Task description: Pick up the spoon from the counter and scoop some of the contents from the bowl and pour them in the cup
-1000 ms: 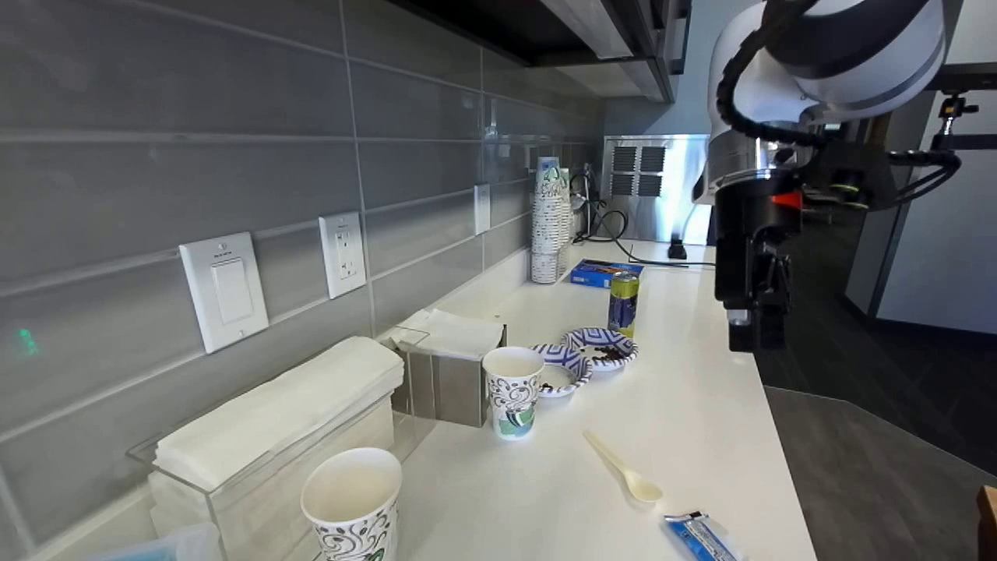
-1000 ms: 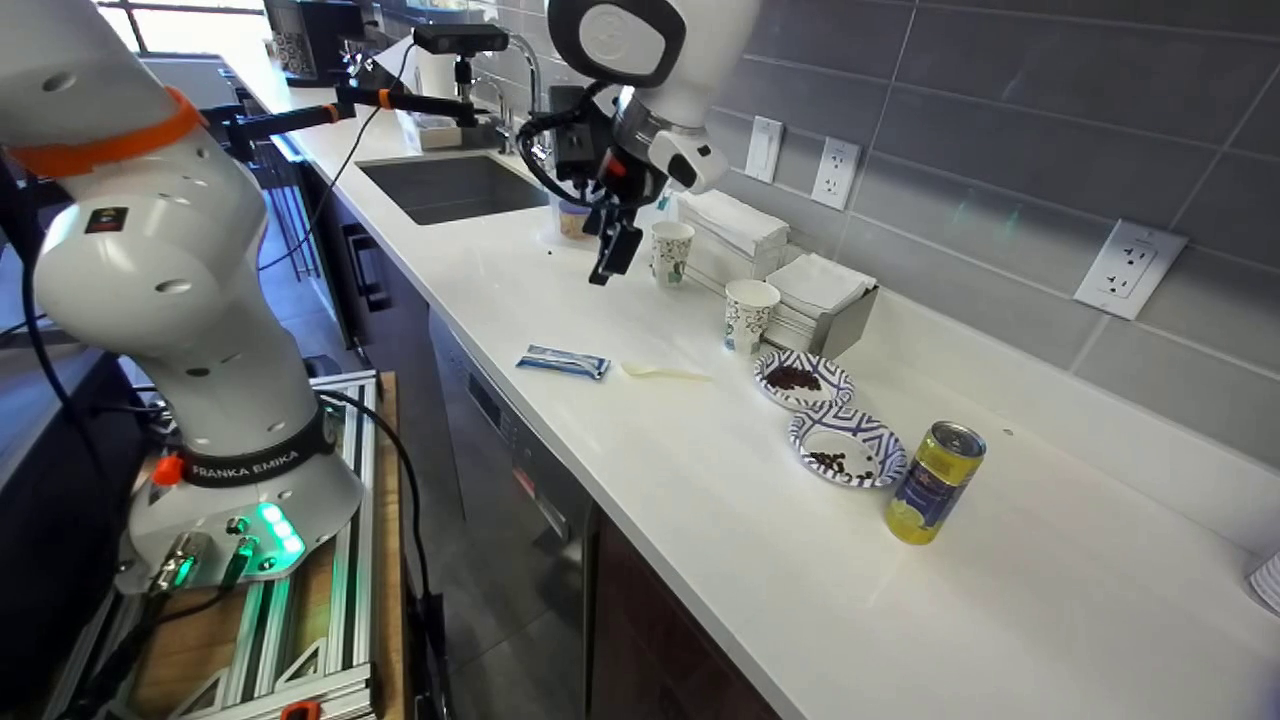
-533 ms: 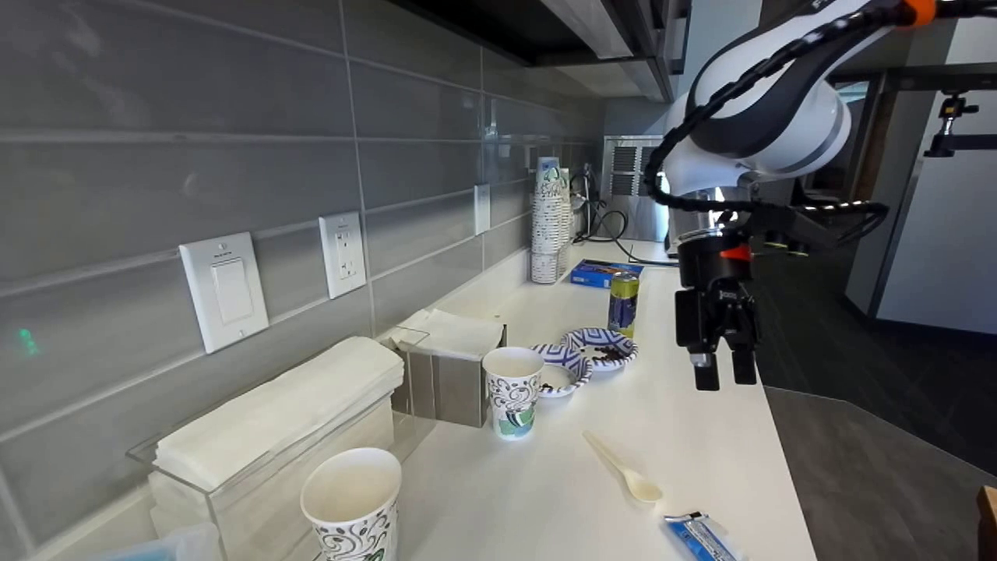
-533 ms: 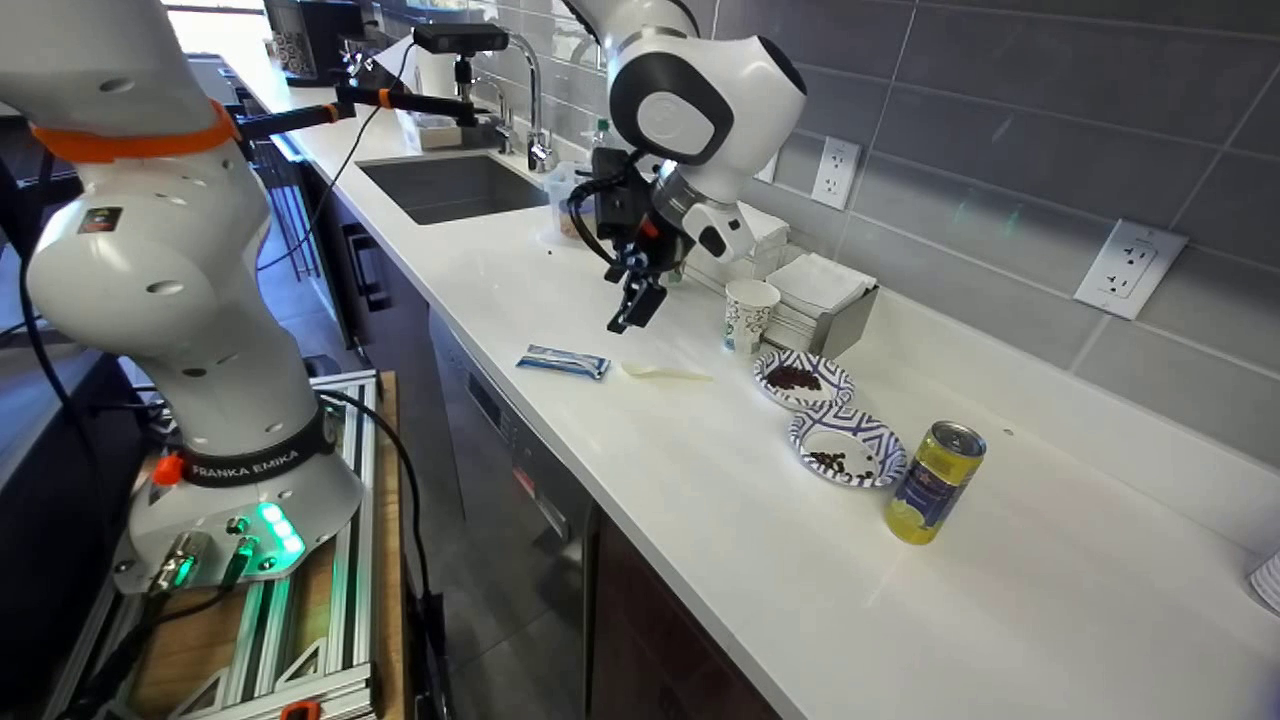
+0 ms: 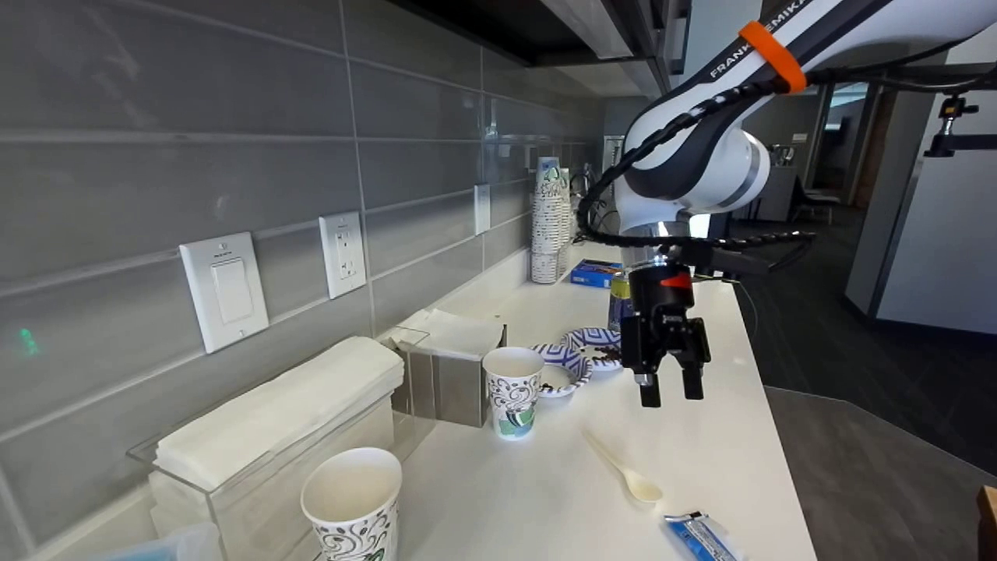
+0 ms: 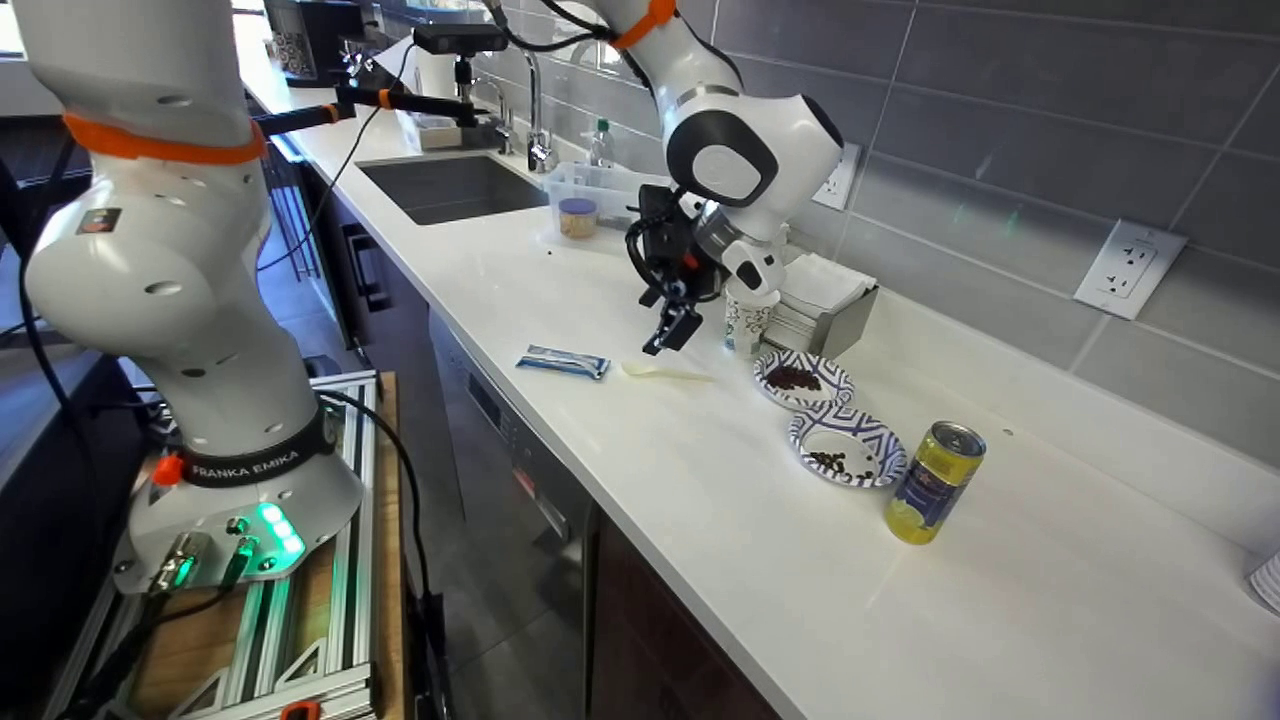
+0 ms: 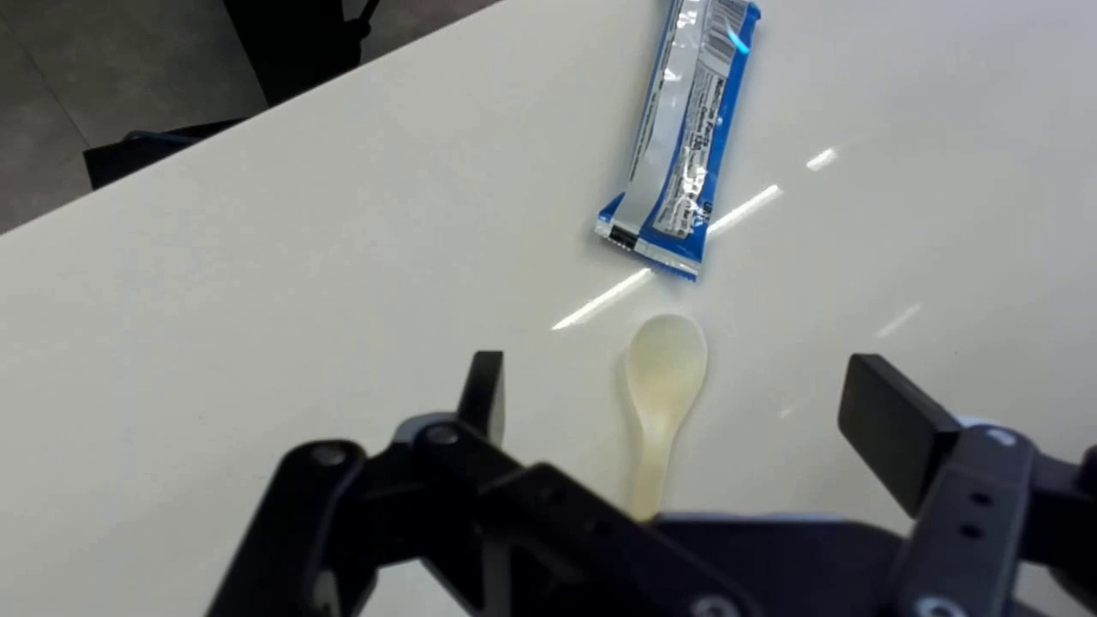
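The pale cream spoon (image 5: 641, 488) lies flat on the counter in both exterior views (image 6: 668, 373). In the wrist view, its bowl end (image 7: 667, 360) shows between my fingertips, and its handle runs under the gripper, partly hidden. My gripper (image 5: 672, 393) is open and empty, above the counter near the spoon (image 6: 668, 342); its fingers (image 7: 677, 386) spread wide. The printed paper cup (image 5: 514, 389) stands upright beside a napkin holder (image 6: 748, 318). Two low white bowls with blue pattern, a nearer one (image 6: 763, 388) and another (image 6: 880, 432), hold dark bits; which one is meant, I cannot tell.
A blue-and-white packet (image 7: 698, 128) lies near the spoon's bowl end. Another paper cup (image 5: 354, 499) stands by the napkin stack (image 5: 288, 405). A yellow can (image 6: 935, 485) stands beside the bowls. The counter's front edge drops to the floor. A cabinet (image 5: 600, 31) overhangs the back wall.
My gripper has moved down and across the counter toward the spoon and the cup. It has turned, so both open fingers now show apart. The spoon, bowls and cup have not moved.
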`<state>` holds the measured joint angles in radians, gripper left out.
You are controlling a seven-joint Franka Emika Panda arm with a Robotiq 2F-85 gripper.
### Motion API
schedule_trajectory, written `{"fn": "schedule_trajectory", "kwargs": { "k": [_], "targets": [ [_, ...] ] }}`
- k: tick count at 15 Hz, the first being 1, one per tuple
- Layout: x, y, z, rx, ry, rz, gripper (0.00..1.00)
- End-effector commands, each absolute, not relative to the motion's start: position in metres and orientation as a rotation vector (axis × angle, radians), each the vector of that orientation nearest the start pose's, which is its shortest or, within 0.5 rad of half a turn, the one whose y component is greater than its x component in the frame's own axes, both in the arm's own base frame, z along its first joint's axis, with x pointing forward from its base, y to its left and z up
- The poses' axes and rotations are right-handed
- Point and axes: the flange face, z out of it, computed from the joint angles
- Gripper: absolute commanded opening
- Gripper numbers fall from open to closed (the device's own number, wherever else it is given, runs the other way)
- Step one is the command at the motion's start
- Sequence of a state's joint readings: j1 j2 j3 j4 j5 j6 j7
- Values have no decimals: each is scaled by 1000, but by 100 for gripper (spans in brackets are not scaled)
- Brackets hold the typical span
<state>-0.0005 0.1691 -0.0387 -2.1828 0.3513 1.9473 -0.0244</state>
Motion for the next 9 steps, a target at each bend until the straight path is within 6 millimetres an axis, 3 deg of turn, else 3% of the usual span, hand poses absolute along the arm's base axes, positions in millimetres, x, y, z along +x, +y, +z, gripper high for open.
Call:
{"fn": "schedule_trajectory", "kwargs": {
  "k": [1,9],
  "targets": [
    [511,5,285,-2770,292,563,100],
    [526,4,274,-2796,339,595,100]
  ]
}}
